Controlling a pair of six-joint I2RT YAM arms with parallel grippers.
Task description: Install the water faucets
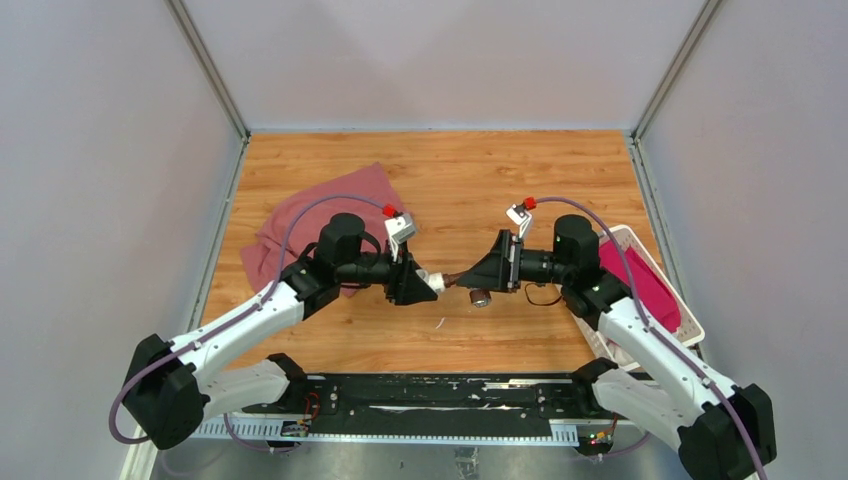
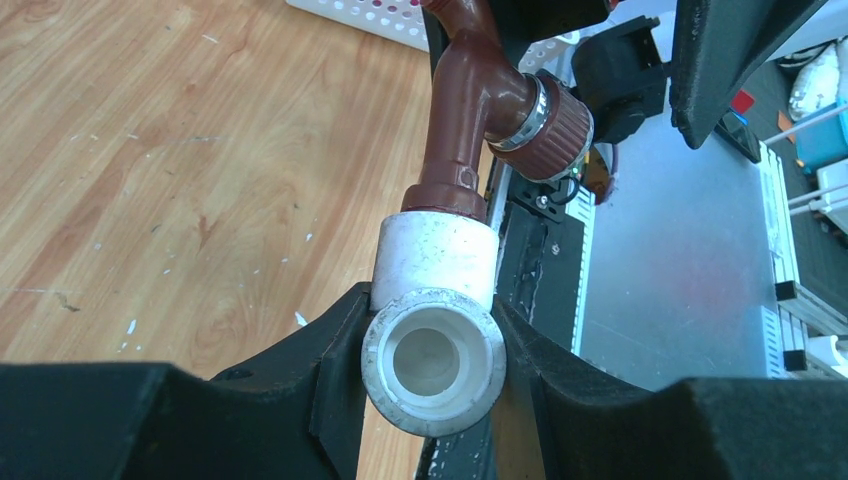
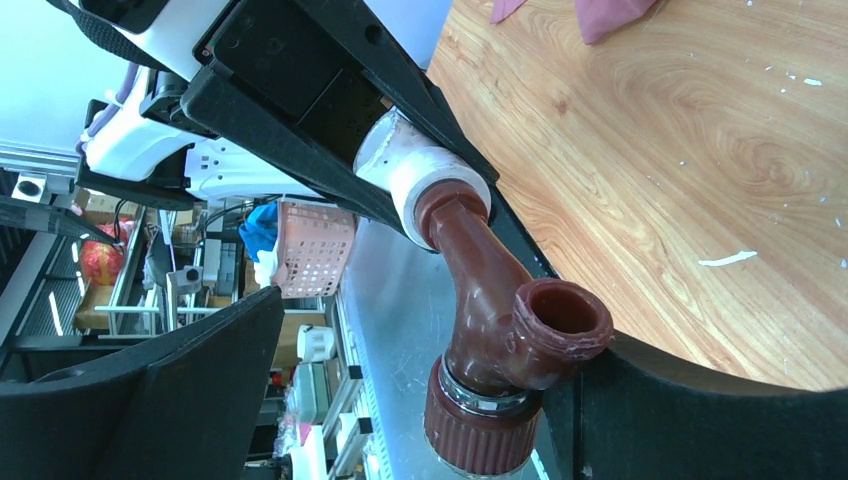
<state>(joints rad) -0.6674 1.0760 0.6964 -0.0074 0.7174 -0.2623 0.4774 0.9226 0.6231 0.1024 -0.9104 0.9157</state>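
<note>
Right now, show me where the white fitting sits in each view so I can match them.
Top external: fitting at the centre, at the tip of the left gripper.
Left wrist: fitting at bottom centre, its open end facing the camera.
Right wrist: fitting in the upper middle, just left of the wooden table's edge.
Shared landmark: the brown tap, joined to the fitting in every view.

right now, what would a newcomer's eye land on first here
In the centre, the left end effector clamps a white fitting with a reddish-brown tap joined to its far end. The right end effector faces it nose to nose, open, with the tap between its fingers. After that, a pink cloth lies at rear left and a white basket sits at the right edge.
</note>
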